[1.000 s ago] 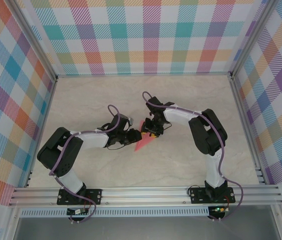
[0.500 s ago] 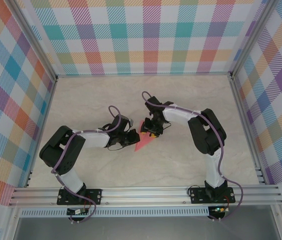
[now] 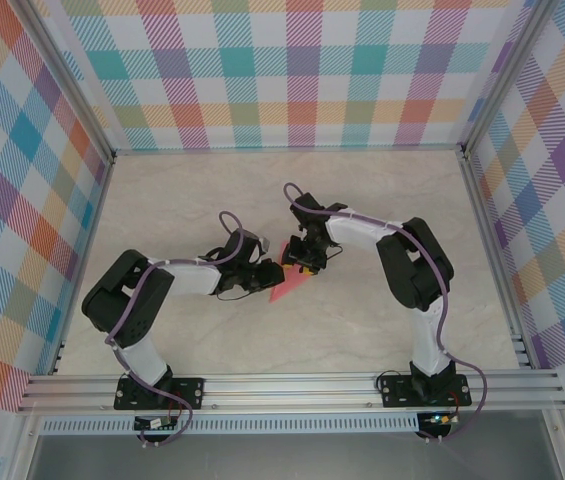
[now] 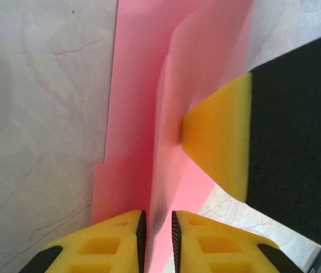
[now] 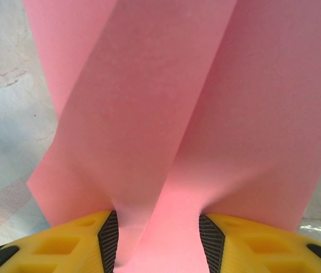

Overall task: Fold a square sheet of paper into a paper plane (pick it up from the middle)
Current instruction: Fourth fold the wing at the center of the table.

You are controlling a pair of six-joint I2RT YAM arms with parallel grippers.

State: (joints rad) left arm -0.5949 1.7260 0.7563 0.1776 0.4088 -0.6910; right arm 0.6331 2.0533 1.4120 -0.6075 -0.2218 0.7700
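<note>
Top external view: the left tool [image 3: 265,272] and right tool [image 3: 303,260] meet nose to nose over the pink paper [image 3: 284,288], which lies part-folded on the counter [image 3: 382,200], beneath and between them. The left tool is closing on a raised crease of the sheet. The right tool, just ahead of it, stands about half open with its fingertips against the paper. With both tools working at one thin sheet, any drift apart could tear it or skew the crease, and a loose pinch would likely let the fold spring flat. The right tool's yellow finger [image 4: 217,142] stands close ahead of the left tool, crowding its path. Plaid walls [image 3: 302,70] and the frame rail [image 3: 292,385] sit well away from both tools.
</note>
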